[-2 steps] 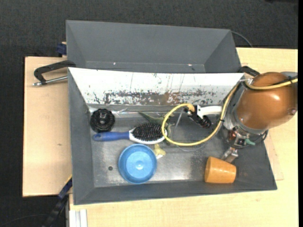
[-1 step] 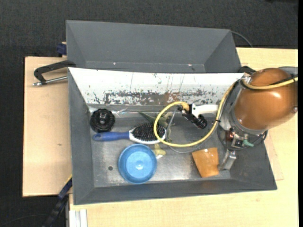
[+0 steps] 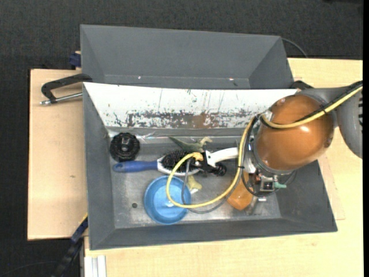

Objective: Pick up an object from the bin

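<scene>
My gripper hangs low at the right of the bin floor, mostly covered by the arm's orange dome. Right beside it, on its lower left, lies a small orange piece; whether the two touch is hidden. Just left of the gripper, a white handle-shaped piece rests against a dark tangle. A brush with a blue handle and black bristles lies across the middle of the floor.
A blue round bowl sits at the front left, and a black round knob at the back left. A thin green strip lies by the back wall. The arm's yellow cable loops over the brush and bowl.
</scene>
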`<state>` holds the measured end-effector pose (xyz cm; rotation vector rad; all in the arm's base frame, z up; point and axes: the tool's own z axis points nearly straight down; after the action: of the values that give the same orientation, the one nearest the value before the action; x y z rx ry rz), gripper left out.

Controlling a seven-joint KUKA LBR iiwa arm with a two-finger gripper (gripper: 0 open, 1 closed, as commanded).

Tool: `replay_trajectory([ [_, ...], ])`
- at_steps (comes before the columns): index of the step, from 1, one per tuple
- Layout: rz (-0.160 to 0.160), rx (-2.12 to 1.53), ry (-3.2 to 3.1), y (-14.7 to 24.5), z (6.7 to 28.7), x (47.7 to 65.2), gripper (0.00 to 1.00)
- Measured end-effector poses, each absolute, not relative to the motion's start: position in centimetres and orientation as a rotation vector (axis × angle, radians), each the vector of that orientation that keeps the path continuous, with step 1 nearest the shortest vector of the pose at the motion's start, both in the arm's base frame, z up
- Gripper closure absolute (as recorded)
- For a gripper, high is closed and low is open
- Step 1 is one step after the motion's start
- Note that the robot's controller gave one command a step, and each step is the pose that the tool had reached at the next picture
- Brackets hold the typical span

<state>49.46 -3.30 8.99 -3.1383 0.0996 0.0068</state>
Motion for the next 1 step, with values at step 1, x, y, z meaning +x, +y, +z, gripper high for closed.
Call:
replay_trajectory([
  [1,0.005,-3.141,0.106,-3.54,9.11,49.53,1.0],
])
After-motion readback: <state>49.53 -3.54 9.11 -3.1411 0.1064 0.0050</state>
